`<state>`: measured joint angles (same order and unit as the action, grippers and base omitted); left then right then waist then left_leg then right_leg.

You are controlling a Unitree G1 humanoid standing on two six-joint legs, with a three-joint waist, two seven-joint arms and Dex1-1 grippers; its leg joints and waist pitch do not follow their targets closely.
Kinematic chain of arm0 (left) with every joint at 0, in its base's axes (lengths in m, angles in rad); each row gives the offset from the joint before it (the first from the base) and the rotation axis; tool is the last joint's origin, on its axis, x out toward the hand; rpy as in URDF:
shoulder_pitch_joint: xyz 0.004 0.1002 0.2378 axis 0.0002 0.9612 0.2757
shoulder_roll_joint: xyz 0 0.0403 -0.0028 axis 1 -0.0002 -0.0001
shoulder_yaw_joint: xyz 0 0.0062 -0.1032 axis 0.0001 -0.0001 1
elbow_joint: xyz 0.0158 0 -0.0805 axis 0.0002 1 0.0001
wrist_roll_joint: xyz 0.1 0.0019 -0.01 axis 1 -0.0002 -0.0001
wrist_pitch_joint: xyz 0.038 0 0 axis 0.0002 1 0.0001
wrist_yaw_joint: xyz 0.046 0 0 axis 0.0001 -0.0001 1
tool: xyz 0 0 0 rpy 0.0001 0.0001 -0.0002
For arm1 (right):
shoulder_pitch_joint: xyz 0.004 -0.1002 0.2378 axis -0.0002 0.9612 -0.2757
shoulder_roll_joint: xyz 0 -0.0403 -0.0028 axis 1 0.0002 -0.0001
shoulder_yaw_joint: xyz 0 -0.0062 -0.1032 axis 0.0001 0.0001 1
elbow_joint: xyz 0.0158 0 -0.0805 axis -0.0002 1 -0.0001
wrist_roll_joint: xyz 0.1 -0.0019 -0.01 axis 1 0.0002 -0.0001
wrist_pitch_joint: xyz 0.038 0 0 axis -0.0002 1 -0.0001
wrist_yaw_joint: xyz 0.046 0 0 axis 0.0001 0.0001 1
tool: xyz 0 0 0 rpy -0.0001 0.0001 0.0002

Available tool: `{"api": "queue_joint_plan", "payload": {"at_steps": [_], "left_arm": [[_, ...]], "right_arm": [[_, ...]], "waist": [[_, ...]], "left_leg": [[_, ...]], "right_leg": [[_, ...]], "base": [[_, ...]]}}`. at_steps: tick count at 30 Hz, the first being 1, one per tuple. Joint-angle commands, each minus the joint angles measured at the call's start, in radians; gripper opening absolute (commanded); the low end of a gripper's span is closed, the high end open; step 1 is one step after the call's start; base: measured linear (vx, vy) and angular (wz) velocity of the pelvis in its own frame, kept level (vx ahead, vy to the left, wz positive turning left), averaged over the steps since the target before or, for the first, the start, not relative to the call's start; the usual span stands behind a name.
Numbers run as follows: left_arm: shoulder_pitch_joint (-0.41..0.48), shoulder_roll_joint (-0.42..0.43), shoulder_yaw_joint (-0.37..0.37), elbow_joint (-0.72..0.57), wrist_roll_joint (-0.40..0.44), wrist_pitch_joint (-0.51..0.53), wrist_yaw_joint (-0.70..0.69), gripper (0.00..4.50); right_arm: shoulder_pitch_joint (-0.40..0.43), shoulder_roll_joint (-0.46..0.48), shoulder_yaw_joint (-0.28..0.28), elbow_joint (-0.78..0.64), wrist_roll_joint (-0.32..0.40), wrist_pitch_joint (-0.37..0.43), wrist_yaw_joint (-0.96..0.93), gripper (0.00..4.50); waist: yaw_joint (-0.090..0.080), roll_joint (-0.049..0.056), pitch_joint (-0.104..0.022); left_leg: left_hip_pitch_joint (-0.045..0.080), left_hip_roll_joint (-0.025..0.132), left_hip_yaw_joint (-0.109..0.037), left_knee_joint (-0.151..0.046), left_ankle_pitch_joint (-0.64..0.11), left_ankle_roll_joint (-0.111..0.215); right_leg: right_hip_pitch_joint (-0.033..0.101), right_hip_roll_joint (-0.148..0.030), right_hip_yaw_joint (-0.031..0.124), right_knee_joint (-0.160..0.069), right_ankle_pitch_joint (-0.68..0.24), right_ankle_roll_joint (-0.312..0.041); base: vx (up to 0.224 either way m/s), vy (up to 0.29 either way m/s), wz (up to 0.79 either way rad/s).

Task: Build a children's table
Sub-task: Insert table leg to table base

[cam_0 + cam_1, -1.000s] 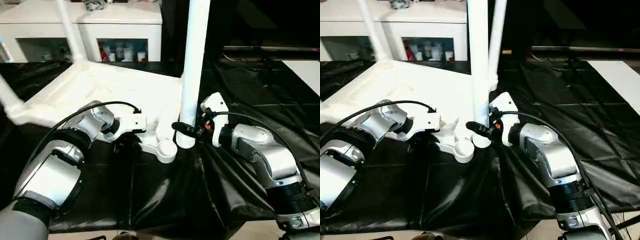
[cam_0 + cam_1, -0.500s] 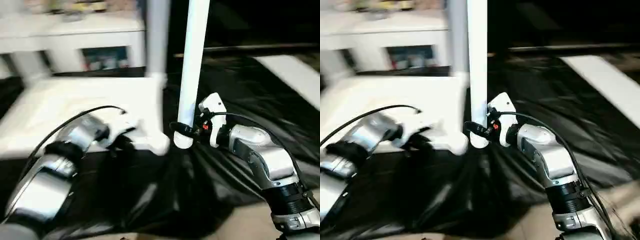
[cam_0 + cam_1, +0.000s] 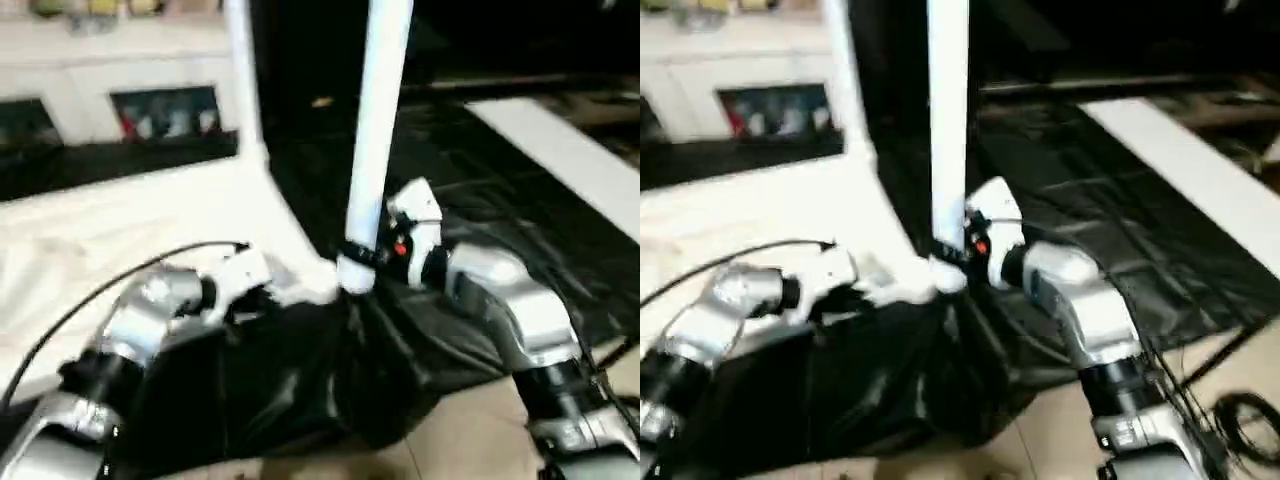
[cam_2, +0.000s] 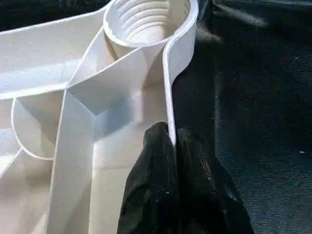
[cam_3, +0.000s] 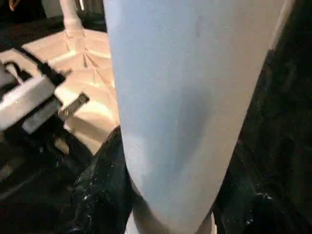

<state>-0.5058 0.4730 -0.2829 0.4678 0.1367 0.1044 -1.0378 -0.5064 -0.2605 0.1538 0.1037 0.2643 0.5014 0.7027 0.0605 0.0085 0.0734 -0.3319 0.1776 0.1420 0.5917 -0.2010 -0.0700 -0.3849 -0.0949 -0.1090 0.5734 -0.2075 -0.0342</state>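
The children's table top (image 3: pixel 120 220) lies upside down on the black sheet, with one leg (image 3: pixel 240 90) standing up from a far corner. My left gripper (image 4: pixel 170 134) is shut on the thin rim of the top, just short of an empty ribbed corner socket (image 4: pixel 146 19). My right gripper (image 3: pixel 358 254) is shut on a second white leg (image 3: pixel 378 130) near its lower end and holds it upright. That lower end hangs right beside the near corner (image 3: pixel 318 290) of the top.
A black sheet (image 3: pixel 470 170) covers the big table and hangs over its front edge. A white cabinet (image 3: pixel 120 60) stands at the back. A white board (image 3: pixel 560 150) lies on the right, and cables (image 3: pixel 1240 420) lie on the bare floor (image 3: pixel 450 440).
The whole view has swung and blurred, so the camera moved. My left fingers have closed tighter on the rim. The held leg's lower end now sits closer to the near corner.
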Motion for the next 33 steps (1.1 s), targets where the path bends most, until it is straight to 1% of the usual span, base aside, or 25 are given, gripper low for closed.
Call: {"api": "queue_joint_plan", "payload": {"at_steps": [1, 2, 3, 4, 5, 7, 11, 12, 13, 14, 15, 16, 17, 18, 19, 21, 23, 25, 27, 28, 29, 30, 31, 32, 33], "left_arm": [[0.004, 0.013, -0.035, 0.010, 0.049, -0.042, 0.019, 0.00], [0.000, 0.020, -0.034, 0.023, 0.057, -0.064, 0.030, 0.00], [-0.006, 0.029, -0.034, 0.038, 0.067, -0.085, 0.045, 0.00], [-0.006, 0.030, -0.034, 0.040, 0.068, -0.086, 0.046, 0.00], [-0.012, 0.049, -0.034, 0.060, 0.081, -0.122, 0.058, 0.00], [-0.013, 0.070, -0.028, 0.069, 0.080, -0.137, 0.053, 0.00], [-0.011, 0.087, 0.000, 0.062, 0.048, -0.138, 0.042, 0.00], [-0.015, 0.087, 0.030, 0.052, 0.002, -0.098, 0.009, 0.30], [-0.012, 0.087, 0.048, 0.028, -0.036, -0.071, -0.027, 0.30], [-0.012, 0.087, 0.049, 0.027, -0.038, -0.070, -0.029, 0.30], [-0.012, 0.087, 0.051, 0.025, -0.041, -0.068, -0.030, 0.30], [-0.010, 0.093, 0.060, 0.006, -0.060, -0.072, -0.040, 0.70], [-0.011, 0.097, 0.062, 0.000, -0.068, -0.078, -0.041, 0.70], [-0.011, 0.102, 0.068, -0.015, -0.081, -0.074, -0.049, 0.73], [-0.010, 0.107, 0.072, -0.028, -0.092, -0.071, -0.058, 0.73], [-0.007, 0.120, 0.081, -0.054, -0.109, -0.057, -0.071, 0.83], [-0.002, 0.138, 0.121, -0.103, -0.156, -0.020, -0.090, 0.85], [-0.006, 0.147, 0.174, -0.138, -0.199, 0.001, -0.088, 0.85], [-0.004, 0.163, 0.242, -0.187, -0.267, 0.043, -0.092, 0.85], [-0.001, 0.170, 0.278, -0.208, -0.299, 0.060, -0.078, 0.85], [0.001, 0.169, 0.305, -0.215, -0.312, 0.055, -0.052, 0.85], [0.002, 0.168, 0.308, -0.216, -0.313, 0.053, -0.048, 0.85], [0.007, 0.164, 0.342, -0.216, -0.297, 0.045, 0.025, 0.85], [0.020, 0.136, 0.414, -0.217, -0.260, 0.030, 0.195, 0.85], [0.025, 0.130, 0.428, -0.222, -0.253, 0.033, 0.234, 0.85]], "right_arm": [[-0.008, 0.000, -0.013, 0.001, -0.002, -0.013, -0.010, 1.86], [-0.007, 0.004, -0.013, 0.001, -0.003, -0.014, -0.013, 1.86], [-0.006, 0.007, -0.013, 0.001, -0.003, -0.015, -0.014, 1.86], [-0.006, 0.007, -0.013, 0.001, -0.003, -0.015, -0.015, 1.86], [-0.005, 0.011, -0.014, 0.002, -0.003, -0.017, -0.018, 1.86], [-0.004, 0.015, -0.014, 0.002, -0.002, -0.019, -0.022, 1.86], [0.001, 0.020, -0.012, -0.001, -0.004, -0.022, -0.026, 1.86], [0.005, 0.023, -0.010, -0.002, -0.005, -0.023, -0.028, 1.86], [0.006, 0.025, -0.010, -0.002, -0.005, -0.023, -0.030, 1.86], [0.006, 0.025, -0.010, -0.002, -0.005, -0.023, -0.030, 1.86], [0.005, 0.025, -0.010, -0.001, -0.005, -0.023, -0.030, 1.86], [0.004, 0.027, -0.012, 0.000, -0.004, -0.023, -0.032, 1.86], [0.004, 0.027, -0.012, 0.000, -0.003, -0.023, -0.032, 1.86], [0.002, 0.029, -0.014, 0.000, 0.000, -0.021, -0.033, 1.86], [0.001, 0.031, -0.016, 0.000, 0.003, -0.020, -0.034, 1.86], [-0.001, 0.035, -0.019, 0.001, 0.008, -0.019, -0.036, 1.86], [-0.003, 0.039, -0.022, -0.002, 0.009, -0.023, -0.040, 1.86], [-0.001, 0.044, -0.026, -0.008, 0.009, -0.024, -0.047, 1.86], [0.000, 0.063, -0.037, -0.003, -0.016, -0.082, -0.095, 1.86], [-0.004, 0.074, -0.041, 0.008, -0.053, -0.148, -0.147, 1.86], [-0.008, 0.079, -0.041, 0.013, -0.066, -0.171, -0.164, 1.86], [-0.008, 0.080, -0.041, 0.014, -0.067, -0.174, -0.165, 1.86], [-0.009, 0.086, -0.043, 0.012, -0.075, -0.181, -0.184, 1.86], [-0.009, 0.107, -0.061, 0.006, -0.071, -0.193, -0.217, 1.86], [-0.008, 0.112, -0.066, 0.003, -0.070, -0.195, -0.224, 1.86]], "waist": [[-0.005, 0.000, -0.054], [-0.003, -0.001, -0.053], [-0.003, -0.002, -0.055], [-0.001, 0.001, -0.060], [0.001, 0.006, -0.061], [-0.001, 0.002, -0.065], [-0.001, -0.001, -0.068], [0.000, -0.002, -0.071], [0.002, -0.004, -0.075], [0.002, -0.005, -0.077], [0.004, -0.002, -0.078], [0.002, -0.004, -0.081], [0.002, -0.005, -0.085], [0.005, -0.001, -0.089], [0.004, -0.002, -0.093], [0.005, -0.004, -0.093], [0.004, -0.004, -0.089], [0.003, -0.002, -0.084], [0.003, -0.003, -0.080], [0.002, -0.003, -0.078], [0.002, -0.003, -0.077], [0.001, 0.002, -0.075], [0.000, 0.003, -0.075], [-0.001, 0.004, -0.076], [-0.003, 0.003, -0.077]], "left_leg": [[0.025, 0.045, -0.004, -0.096, -0.439, -0.029], [0.035, 0.040, -0.001, -0.091, -0.461, -0.031], [0.034, 0.037, 0.002, -0.088, -0.444, -0.022], [0.019, 0.042, -0.001, -0.094, -0.395, -0.016], [0.014, 0.044, -0.002, -0.096, -0.374, -0.015], [0.005, 0.045, -0.001, -0.097, -0.332, -0.019], [0.000, 0.043, 0.004, -0.091, -0.299, -0.018], [-0.003, 0.042, 0.006, -0.090, -0.269, -0.018], [-0.008, 0.041, 0.008, -0.086, -0.228, -0.015], [-0.011, 0.041, 0.009, -0.084, -0.207, -0.014], [-0.010, 0.043, 0.011, -0.081, -0.192, -0.008], [-0.015, 0.042, 0.013, -0.078, -0.179, -0.006], [-0.020, 0.041, 0.013, -0.077, -0.152, -0.002], [-0.023, 0.044, 0.014, -0.072, -0.107, 0.006], [-0.025, 0.042, 0.016, -0.067, -0.054, 0.016], [-0.030, 0.039, 0.019, -0.062, -0.020, 0.032], [-0.031, 0.039, 0.021, -0.063, -0.041, 0.033], [-0.033, 0.042, 0.021, -0.065, -0.094, 0.011], [-0.030, 0.041, 0.022, -0.066, -0.132, -0.007], [-0.030, 0.041, 0.023, -0.067, -0.147, -0.019], [-0.028, 0.041, 0.022, -0.068, -0.155, -0.025], [-0.025, 0.039, 0.023, -0.069, -0.174, -0.030], [-0.027, 0.040, 0.021, -0.070, -0.182, -0.032], [-0.026, 0.041, 0.020, -0.070, -0.184, -0.034], [-0.027, 0.041, 0.019, -0.068, -0.188, -0.034]], "right_leg": [[0.019, -0.054, 0.055, -0.074, -0.364, -0.122], [0.011, -0.055, 0.059, -0.082, -0.427, -0.113], [0.013, -0.061, 0.064, -0.088, -0.479, -0.099], [0.024, -0.063, 0.069, -0.082, -0.449, -0.094], [0.027, -0.063, 0.070, -0.078, -0.420, -0.095], [0.032, -0.059, 0.072, -0.066, -0.345, -0.111], [0.031, -0.062, 0.074, -0.065, -0.363, -0.122], [0.032, -0.062, 0.076, -0.062, -0.338, -0.128], [0.033, -0.062, 0.078, -0.054, -0.294, -0.140], [0.033, -0.060, 0.079, -0.048, -0.264, -0.148], [0.028, -0.056, 0.078, -0.044, -0.231, -0.162], [0.032, -0.056, 0.077, -0.037, -0.200, -0.178], [0.037, -0.055, 0.076, -0.033, -0.171, -0.182], [0.036, -0.055, 0.075, -0.025, -0.108, -0.194], [0.037, -0.050, 0.075, -0.012, -0.013, -0.215], [0.038, -0.048, 0.074, -0.006, 0.053, -0.234], [0.038, -0.049, 0.073, -0.008, 0.025, -0.237], [0.037, -0.051, 0.071, -0.016, -0.076, -0.220], [0.032, -0.052, 0.072, -0.025, -0.167, -0.194], [0.028, -0.052, 0.072, -0.029, -0.213, -0.178], [0.026, -0.052, 0.072, -0.030, -0.233, -0.170], [0.024, -0.047, 0.071, -0.035, -0.258, -0.156], [0.025, -0.043, 0.071, -0.034, -0.261, -0.147], [0.025, -0.041, 0.070, -0.032, -0.253, -0.145], [0.027, -0.041, 0.069, -0.033, -0.245, -0.140]], "base": [[0.000, 0.000, 0.00], [0.000, 0.000, 0.00], [0.000, 0.000, 0.00], [0.000, 0.000, 0.00], [0.000, 0.000, 0.00], [0.000, 0.000, 0.00], [0.000, 0.000, 0.00], [0.000, 0.000, 0.00], [0.000, 0.000, 0.00], [0.000, 0.000, 0.00], [0.000, 0.000, 0.00], [0.000, 0.000, 0.00], [0.000, 0.000, 0.00], [0.000, 0.000, 0.00], [0.000, 0.000, 0.00], [0.000, 0.000, 0.00], [0.000, 0.000, 0.00], [0.000, 0.000, 0.00], [0.000, 0.000, 0.00], [0.000, 0.000, 0.00], [0.000, 0.000, 0.00], [0.000, 0.000, 0.00], [0.000, 0.000, 0.00], [0.000, 0.000, 0.00], [0.000, 0.000, 0.00]]}}
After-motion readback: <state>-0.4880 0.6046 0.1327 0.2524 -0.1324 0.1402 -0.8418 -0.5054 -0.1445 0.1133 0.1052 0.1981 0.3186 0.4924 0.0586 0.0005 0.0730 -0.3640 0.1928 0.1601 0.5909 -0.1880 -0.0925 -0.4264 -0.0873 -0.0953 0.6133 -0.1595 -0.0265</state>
